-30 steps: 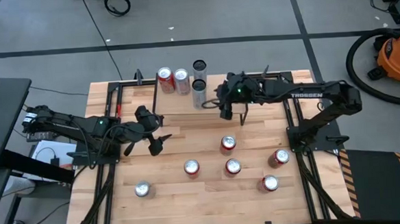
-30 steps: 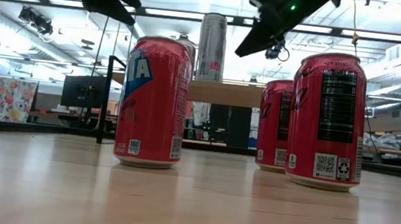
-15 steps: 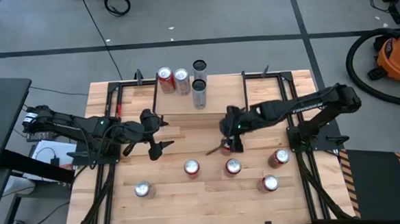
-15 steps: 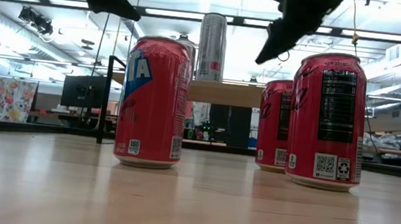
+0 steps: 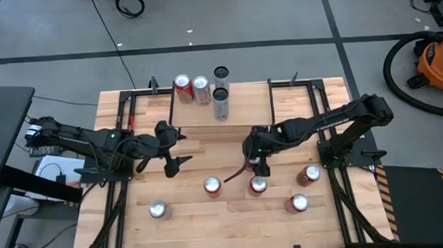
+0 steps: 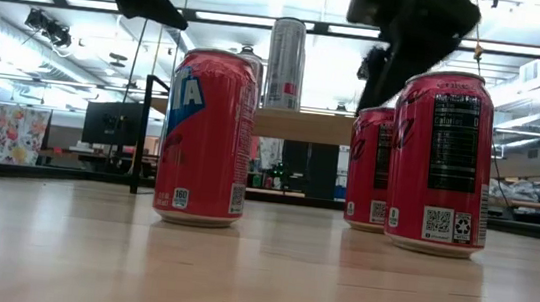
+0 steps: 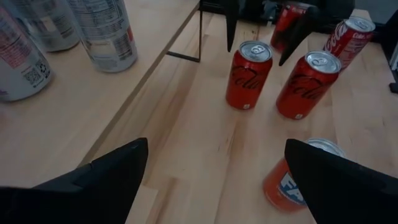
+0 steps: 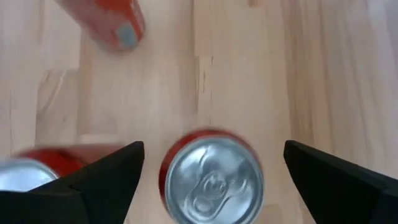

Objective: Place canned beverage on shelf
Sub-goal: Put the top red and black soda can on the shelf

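left tool [image 7: 214, 171] fingers spread | several red cans [image 7: 247, 74] upright on tabletop [image 7: 186, 130] | silver cans [image 7: 102, 31] on shelf [image 7: 74, 118]

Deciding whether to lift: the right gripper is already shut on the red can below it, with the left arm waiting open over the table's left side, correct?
Not quite. In the right wrist view the right gripper is open, its fingers spread either side of the red can, not shut on it. The left gripper does wait open at the left.

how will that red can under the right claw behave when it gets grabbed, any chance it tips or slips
The red can stands upright, tall and narrow, so an off-centre nudge might tip it. Its smooth round wall looks slippery. The right claw is open astride it, which probably helps.
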`<state>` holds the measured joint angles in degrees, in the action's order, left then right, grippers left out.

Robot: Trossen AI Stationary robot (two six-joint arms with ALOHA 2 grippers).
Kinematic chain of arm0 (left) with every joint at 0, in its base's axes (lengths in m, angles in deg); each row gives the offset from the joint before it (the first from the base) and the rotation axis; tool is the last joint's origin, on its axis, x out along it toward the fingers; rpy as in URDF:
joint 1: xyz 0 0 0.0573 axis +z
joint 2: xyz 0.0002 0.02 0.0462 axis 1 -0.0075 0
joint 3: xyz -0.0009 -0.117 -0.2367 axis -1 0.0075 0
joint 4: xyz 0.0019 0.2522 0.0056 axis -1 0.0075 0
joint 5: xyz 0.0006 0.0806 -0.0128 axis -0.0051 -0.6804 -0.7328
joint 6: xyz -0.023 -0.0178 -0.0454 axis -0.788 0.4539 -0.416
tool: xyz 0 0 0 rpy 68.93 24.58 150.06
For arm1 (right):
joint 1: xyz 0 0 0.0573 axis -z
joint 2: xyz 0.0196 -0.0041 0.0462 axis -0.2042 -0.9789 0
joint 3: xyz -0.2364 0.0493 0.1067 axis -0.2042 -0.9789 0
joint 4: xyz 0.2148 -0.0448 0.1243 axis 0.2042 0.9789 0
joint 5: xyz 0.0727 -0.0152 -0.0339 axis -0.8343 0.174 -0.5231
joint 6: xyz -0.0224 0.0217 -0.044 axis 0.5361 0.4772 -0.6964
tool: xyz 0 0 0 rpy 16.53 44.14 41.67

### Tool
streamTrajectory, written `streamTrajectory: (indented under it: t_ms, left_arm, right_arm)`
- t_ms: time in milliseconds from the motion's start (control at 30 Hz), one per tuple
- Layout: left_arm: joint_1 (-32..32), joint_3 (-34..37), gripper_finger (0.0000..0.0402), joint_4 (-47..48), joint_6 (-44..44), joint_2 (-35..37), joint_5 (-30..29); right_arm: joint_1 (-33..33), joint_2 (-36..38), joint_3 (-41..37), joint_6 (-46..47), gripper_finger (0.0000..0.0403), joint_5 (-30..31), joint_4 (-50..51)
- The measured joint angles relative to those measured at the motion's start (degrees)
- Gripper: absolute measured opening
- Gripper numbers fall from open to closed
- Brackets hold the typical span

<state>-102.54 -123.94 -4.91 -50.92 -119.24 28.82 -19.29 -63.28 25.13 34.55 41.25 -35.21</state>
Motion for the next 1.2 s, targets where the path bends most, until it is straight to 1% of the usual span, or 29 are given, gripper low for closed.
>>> streamTrajectory:
  t_ms: [167, 267, 367, 533, 600, 767, 900, 1033, 1200]
  left_arm:
    - [0.0, 0.0, 0.0389, 0.0, 0.1, 0.0, 0.0]
    - [0.0, 0.0, 0.0389, -0.3, 0.7, 0.0, 0.0]
    - [0.0, 0.0, 0.0389, -0.4, 1.1, 0.0, -0.3]
    - [0.0, 0.0, 0.0389, -0.4, 1.2, 0.0, -0.3]
    - [0.0, 0.0, 0.0389, -0.4, 1.2, 0.0, -0.3]
    - [0.0, 0.0, 0.0389, -0.3, 1.2, 0.0, -0.3]
    - [0.0, 0.0, 0.0389, -0.2, 1.2, 0.0, -0.3]
    - [0.0, 0.0, 0.0389, -0.1, 1.4, 0.0, -0.3]
    - [0.0, 0.0, 0.0389, 0.1, 1.6, 0.0, -0.3]
  right_arm:
    - [0.0, 0.0, -2.5, 0.6, 0.0391, -0.2, 0.0]
    - [0.0, 0.0, -4.0, 0.6, 0.0381, -0.8, -2.2]
    - [0.3, 0.0, -5.5, 1.0, 0.0362, -0.9, -4.4]
    - [1.4, 0.1, -6.4, 1.0, 0.0317, -1.1, -6.0]
    - [1.7, 0.0, -5.7, 0.6, 0.0316, -1.0, -5.2]
    - [2.0, 0.4, 0.2, -2.6, 0.0315, 2.0, -2.1]
    - [3.3, 0.5, 5.6, -5.9, 0.0316, 1.9, 3.1]
    - [5.3, 0.7, 13.0, -9.3, 0.0317, 4.4, 9.0]
    - [9.3, 0.9, 21.2, -13.7, 0.0318, 4.6, 13.1]
